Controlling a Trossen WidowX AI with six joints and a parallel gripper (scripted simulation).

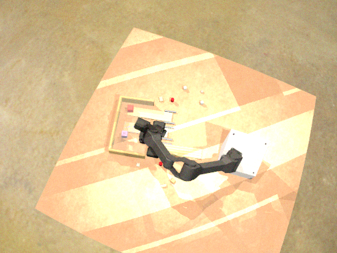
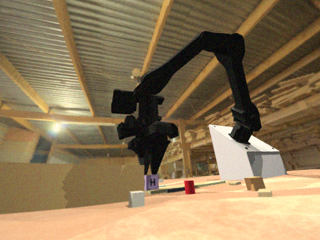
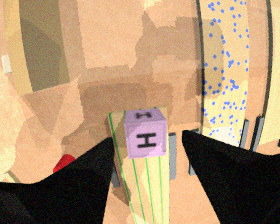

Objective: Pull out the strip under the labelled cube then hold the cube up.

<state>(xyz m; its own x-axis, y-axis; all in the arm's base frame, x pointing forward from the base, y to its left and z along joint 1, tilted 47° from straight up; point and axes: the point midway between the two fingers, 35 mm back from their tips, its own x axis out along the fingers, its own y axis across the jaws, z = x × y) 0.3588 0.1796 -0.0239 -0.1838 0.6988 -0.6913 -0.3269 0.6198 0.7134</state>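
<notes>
The labelled cube (image 1: 124, 133) (image 2: 152, 182) (image 3: 145, 135) is lilac with a black H. It rests on the far end of a pale strip with green lines (image 3: 149, 197) (image 2: 165, 190), just outside the wooden frame (image 1: 114, 126). My gripper (image 1: 140, 124) (image 2: 150, 172) (image 3: 148, 140) points down just above the cube. Its dark fingers stand partly open to either side of the cube and do not touch it. In the top view the arm hides most of the strip.
A white strip with blue dots (image 3: 221, 66) lies beside the green-lined one. A pink cube (image 1: 130, 107) sits in the frame's far corner. Red cylinders (image 1: 160, 164) (image 2: 189, 186) (image 1: 172, 99), a grey cube (image 2: 136, 199) and tan blocks (image 2: 254, 183) lie around. The white base (image 1: 244, 148) stands to the right.
</notes>
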